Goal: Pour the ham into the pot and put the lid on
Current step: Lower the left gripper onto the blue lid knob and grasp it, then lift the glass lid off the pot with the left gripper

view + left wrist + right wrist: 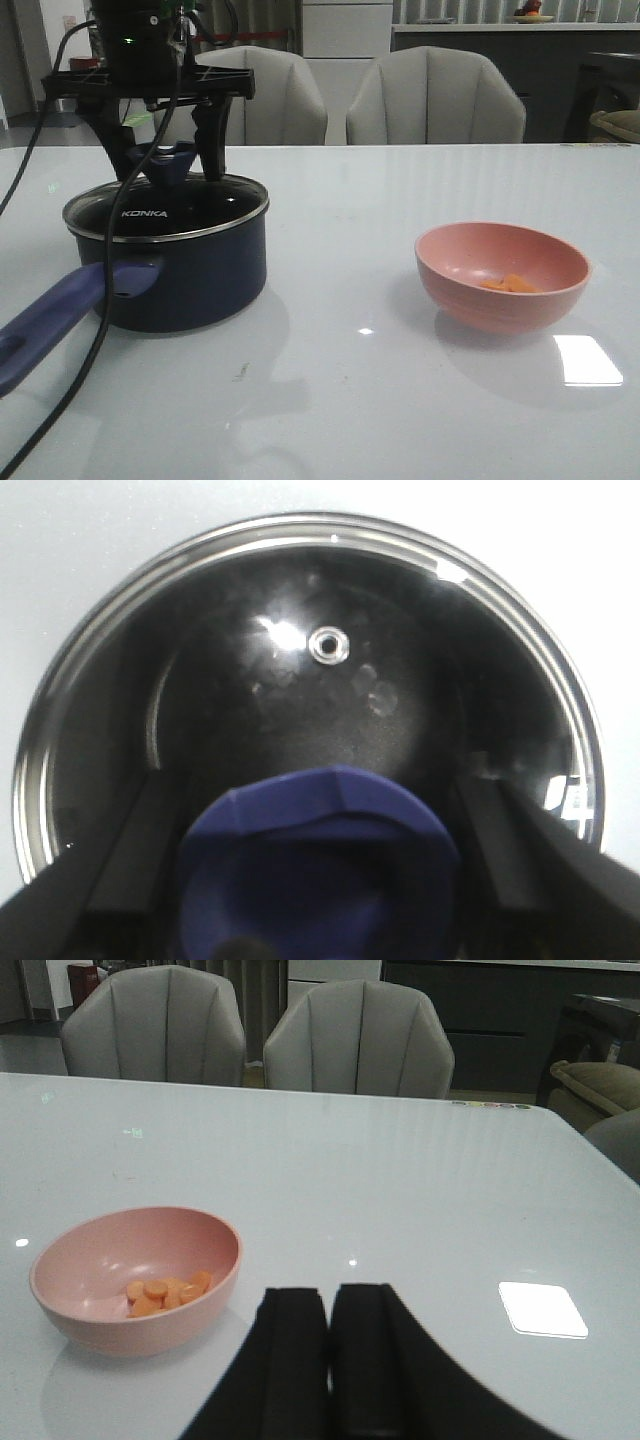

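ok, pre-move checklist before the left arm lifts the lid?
1. Lid seated on pot: ok, flat on the rim.
2. Left gripper centred on knob: ok, one finger on each side.
3. Knob gripped: ok, jaws closed on it.
4. Ham ready in pink bowl: ok, not yet poured.
5. Right gripper ready for the bowl: not ok, shut and short of it.
6. Cable free of pot handle: cannot tell, it crosses in front.

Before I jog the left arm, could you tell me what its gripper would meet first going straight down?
Likely the lid's knob: the left gripper is closed on it with a finger on either side.
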